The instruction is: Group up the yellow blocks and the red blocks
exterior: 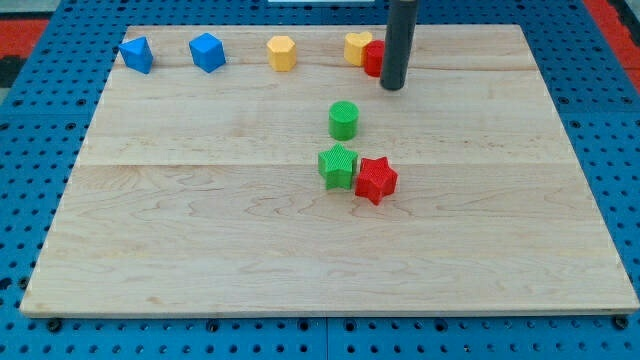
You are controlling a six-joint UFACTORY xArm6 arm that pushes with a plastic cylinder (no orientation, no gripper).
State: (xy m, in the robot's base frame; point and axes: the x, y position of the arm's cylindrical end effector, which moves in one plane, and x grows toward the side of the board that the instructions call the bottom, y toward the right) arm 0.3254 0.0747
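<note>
My tip (392, 86) is near the view's top, right of centre. It stands just right of a red block (373, 58), which the rod partly hides. A yellow block (356, 47) touches that red block on its left. A second yellow block (283, 52), hexagonal, lies further left along the top edge. A red star block (376, 180) lies near the board's middle, well below my tip, touching a green block (338, 165).
A green cylinder (343, 120) stands above the green block. A blue triangular block (136, 54) and a blue block (207, 52) lie at the top left. The wooden board (200, 250) sits on a blue pegboard (30, 200).
</note>
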